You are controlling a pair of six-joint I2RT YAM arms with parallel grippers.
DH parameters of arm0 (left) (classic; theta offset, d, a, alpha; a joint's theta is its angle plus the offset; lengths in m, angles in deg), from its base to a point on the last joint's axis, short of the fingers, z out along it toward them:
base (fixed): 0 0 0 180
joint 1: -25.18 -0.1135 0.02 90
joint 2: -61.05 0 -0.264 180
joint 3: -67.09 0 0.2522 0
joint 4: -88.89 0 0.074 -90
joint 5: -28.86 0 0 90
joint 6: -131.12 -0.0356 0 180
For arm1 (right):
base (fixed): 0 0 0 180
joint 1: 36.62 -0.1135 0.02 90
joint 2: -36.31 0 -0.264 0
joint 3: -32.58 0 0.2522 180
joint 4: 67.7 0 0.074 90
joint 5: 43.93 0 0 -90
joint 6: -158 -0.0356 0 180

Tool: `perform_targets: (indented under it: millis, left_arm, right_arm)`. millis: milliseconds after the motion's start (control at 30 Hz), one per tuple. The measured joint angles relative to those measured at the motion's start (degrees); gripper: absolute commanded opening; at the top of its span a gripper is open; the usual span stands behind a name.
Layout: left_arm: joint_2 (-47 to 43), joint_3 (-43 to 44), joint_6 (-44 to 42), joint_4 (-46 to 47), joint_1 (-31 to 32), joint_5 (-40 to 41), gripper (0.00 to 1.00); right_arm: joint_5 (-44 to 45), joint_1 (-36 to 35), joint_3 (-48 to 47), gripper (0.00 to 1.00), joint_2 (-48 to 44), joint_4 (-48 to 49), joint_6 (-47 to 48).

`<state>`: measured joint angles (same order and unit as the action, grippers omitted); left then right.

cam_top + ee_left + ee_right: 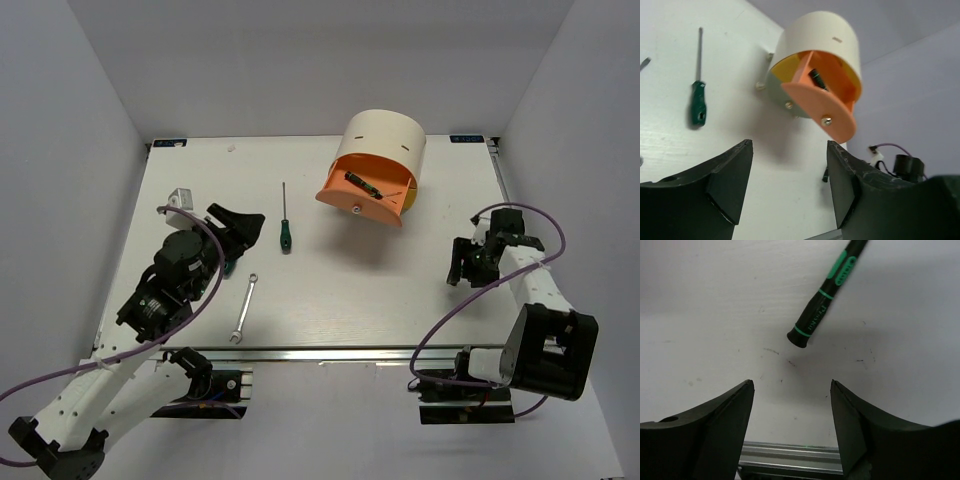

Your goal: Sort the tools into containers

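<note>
The cream drum cabinet stands at the back with its orange drawer pulled out. A dark screwdriver lies in that drawer, and it also shows in the left wrist view. A green-handled screwdriver and a silver wrench lie on the table. My left gripper is open and empty beside the green screwdriver. My right gripper is open over bare table, with a black-and-green screwdriver lying just beyond its fingertips.
A small silver camera sits on the left arm's wrist. Yellow and grey-blue drawer fronts show beside the orange drawer. An aluminium rail runs along the near edge. White walls close in three sides.
</note>
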<state>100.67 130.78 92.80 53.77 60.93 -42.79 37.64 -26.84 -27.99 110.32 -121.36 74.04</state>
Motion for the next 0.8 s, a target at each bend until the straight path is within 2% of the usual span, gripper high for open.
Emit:
perform_targets:
  millis: [233, 533, 633, 733, 767, 800]
  left_arm:
    - [0.4, -1.6, 1.5, -2.2, 0.0, 0.4, 0.71]
    - [2.8, -1.6, 2.7, -2.2, 0.0, 0.3, 0.71]
    - [2.8, -1.9, 3.3, -2.2, 0.0, 0.3, 0.71]
    - [2.8, -2.7, 4.3, -2.1, 0.0, 0.3, 0.71]
    - [2.8, -3.1, 4.4, -2.1, 0.0, 0.3, 0.71]
    - [2.8, -3.5, 4.7, -2.0, 0.0, 0.3, 0.71]
  right_arm:
    - [7.1, 0.0, 1.4, 0.68, 1.1, 10.6, -13.2]
    - [10.0, 0.0, 1.4, 0.59, 12.1, 18.1, -22.0]
    - [10.7, 0.0, 0.4, 0.51, 13.6, 19.4, -23.4]
    - [11.3, 0.0, -0.2, 0.37, 14.7, 20.5, -24.5]
    - [11.3, 0.0, -0.3, 0.28, 14.9, 20.8, -24.8]
    - [11.4, 0.0, -0.3, 0.24, 15.0, 21.0, -25.0]
